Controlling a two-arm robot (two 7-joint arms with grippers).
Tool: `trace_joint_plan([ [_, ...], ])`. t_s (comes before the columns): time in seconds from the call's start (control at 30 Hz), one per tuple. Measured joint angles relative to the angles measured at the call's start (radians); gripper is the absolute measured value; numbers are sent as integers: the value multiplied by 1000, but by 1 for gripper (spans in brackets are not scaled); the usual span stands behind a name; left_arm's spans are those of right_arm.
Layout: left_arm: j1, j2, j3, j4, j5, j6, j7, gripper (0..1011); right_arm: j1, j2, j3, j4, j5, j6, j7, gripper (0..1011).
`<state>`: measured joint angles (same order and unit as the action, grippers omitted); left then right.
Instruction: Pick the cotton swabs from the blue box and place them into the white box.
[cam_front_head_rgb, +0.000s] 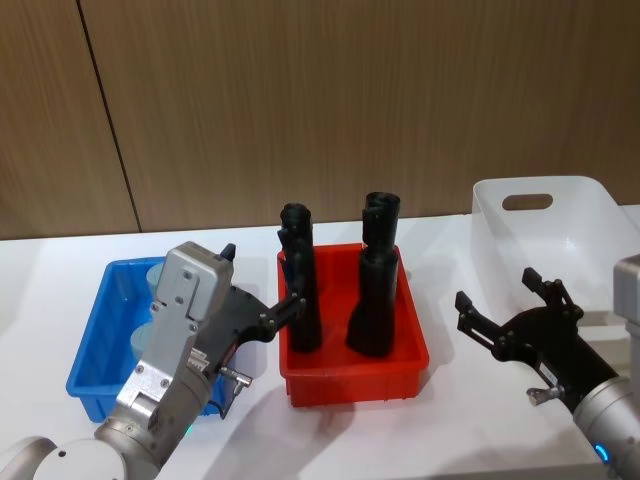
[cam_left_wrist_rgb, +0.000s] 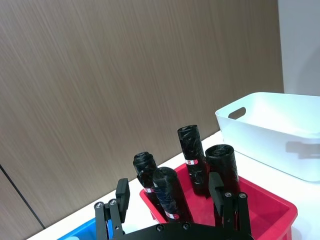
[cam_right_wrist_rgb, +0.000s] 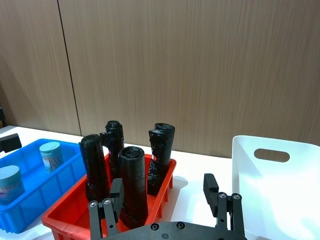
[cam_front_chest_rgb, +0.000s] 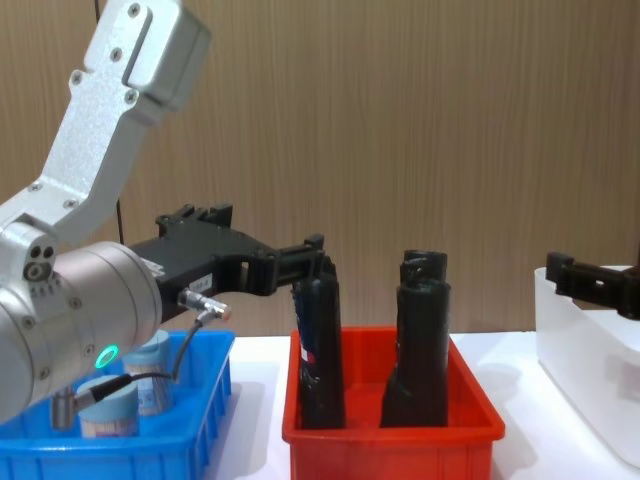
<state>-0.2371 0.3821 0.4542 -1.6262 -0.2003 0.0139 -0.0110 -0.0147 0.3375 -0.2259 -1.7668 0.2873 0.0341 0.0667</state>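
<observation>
Cotton swabs (cam_right_wrist_rgb: 51, 155) sit in your blue box (cam_front_head_rgb: 92, 345) toward the tabletop's (cam_front_head_rgb: 440, 430) left edge. White box (cam_front_head_rgb: 575, 235) is toward the right edge, red bin (cam_front_head_rgb: 350, 385) between them. Left end effector (cam_front_head_rgb: 262, 278) is released and empty by the blue box's right rim. Right end effector (cam_front_head_rgb: 495, 288) is released and empty beside the white box.

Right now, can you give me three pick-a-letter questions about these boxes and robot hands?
1. The red bin sits: A between the blue box and white box; B behind the white box; C inside the blue box.
2. Black rolls in it: A two; B four; C six.
3. The left gripper, by the blue box, and right gripper, by the white box, are: A open; B holding rolls; C holding boxes.
Answers: 1A, boxes flank it; 2B, four stand there; 3A, both spread, nothing between.
</observation>
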Motion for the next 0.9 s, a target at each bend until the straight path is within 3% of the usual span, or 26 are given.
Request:
trace_joint_plan([
  [0.9, 0, 0, 0, 0, 0, 0, 0, 1004, 0, 0, 0, 0, 0, 0, 0, 1002],
])
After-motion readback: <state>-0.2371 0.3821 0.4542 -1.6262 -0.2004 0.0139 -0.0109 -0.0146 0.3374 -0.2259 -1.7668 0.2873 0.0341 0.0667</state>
